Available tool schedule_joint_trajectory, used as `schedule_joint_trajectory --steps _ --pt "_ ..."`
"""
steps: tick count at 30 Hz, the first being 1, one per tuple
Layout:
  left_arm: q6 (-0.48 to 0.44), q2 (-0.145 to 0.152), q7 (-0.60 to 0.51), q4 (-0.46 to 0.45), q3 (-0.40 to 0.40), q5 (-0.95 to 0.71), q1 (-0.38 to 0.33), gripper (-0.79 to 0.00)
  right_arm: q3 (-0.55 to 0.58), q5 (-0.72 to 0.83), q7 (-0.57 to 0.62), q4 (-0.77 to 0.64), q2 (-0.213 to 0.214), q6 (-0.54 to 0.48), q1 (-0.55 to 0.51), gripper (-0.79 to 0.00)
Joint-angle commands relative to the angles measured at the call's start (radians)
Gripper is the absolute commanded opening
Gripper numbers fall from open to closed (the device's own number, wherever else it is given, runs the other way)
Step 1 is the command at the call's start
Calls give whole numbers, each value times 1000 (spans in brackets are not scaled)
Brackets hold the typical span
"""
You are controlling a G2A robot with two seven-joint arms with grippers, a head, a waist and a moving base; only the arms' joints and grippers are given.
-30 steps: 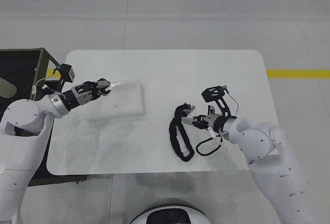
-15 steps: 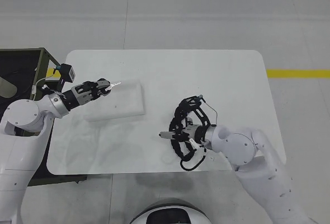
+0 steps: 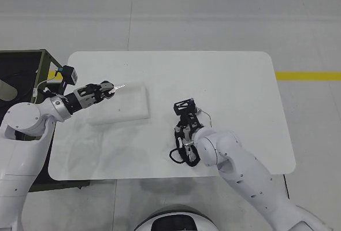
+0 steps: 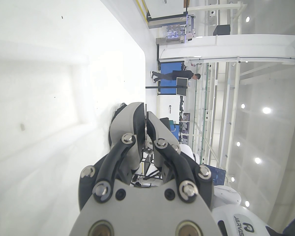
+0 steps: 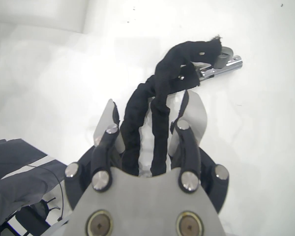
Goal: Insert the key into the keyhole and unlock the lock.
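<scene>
While the left gripper (image 3: 111,88) hangs over the white foam block (image 3: 124,107) at about ten o'clock on the counter (image 3: 228,75), its jaws are clenched on the key (image 3: 119,87), whose blade points toward three o'clock. Just off the counter's middle, toward five o'clock, lies the lock (image 5: 162,84), a black fabric-sleeved loop whose chrome cylinder (image 5: 223,67) rests on the surface. Above it stands the right gripper (image 5: 152,103), jaws released and set astride two strands of the sleeve.
</scene>
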Motion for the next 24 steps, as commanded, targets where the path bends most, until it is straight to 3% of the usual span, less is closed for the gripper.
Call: schedule_joint_trajectory --steps 1,7,21,23,24 --pt "0 0 0 0 0 0 0 -785 -1 -13 16 18 -12 20 8 -785" --pt "0 0 0 0 0 0 0 -785 40 -37 49 32 -34 34 1 -785" --pt "0 0 0 0 0 0 0 -785 386 -40 191 -73 -18 49 -136 -785" --pt "0 0 0 0 0 0 0 -785 419 19 191 -67 -23 62 -143 -773" --pt "0 0 0 0 0 0 0 -785 443 67 173 -68 -27 79 -145 0"
